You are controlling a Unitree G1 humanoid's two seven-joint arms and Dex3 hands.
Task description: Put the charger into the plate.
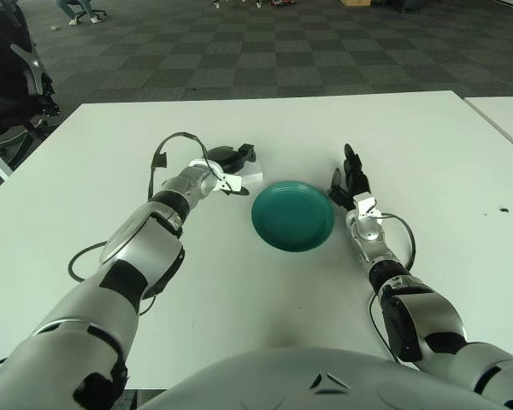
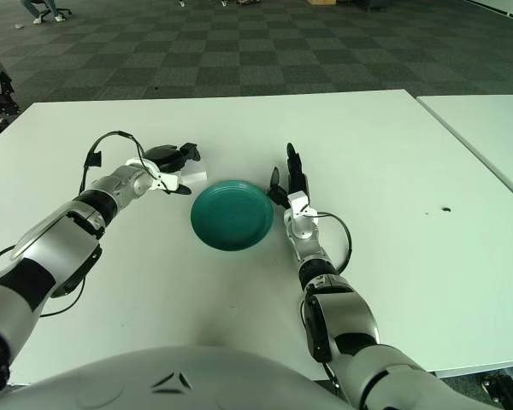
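Left eye view: left hand (image 1: 227, 162), fingers closing on the white charger (image 1: 242, 178), just left of the teal plate (image 1: 292, 215). Releasing short drops it onto the counter (image 1: 427, 137). Right hand (image 1: 350, 184), fingers extended and empty, right of plate.

This looks like an office or lab room. Dark checkered carpet tiles (image 1: 265, 51) fill the top of the frame beyond the plain white table (image 1: 427, 137), and a black office chair (image 1: 13, 73) stands at the upper left edge.
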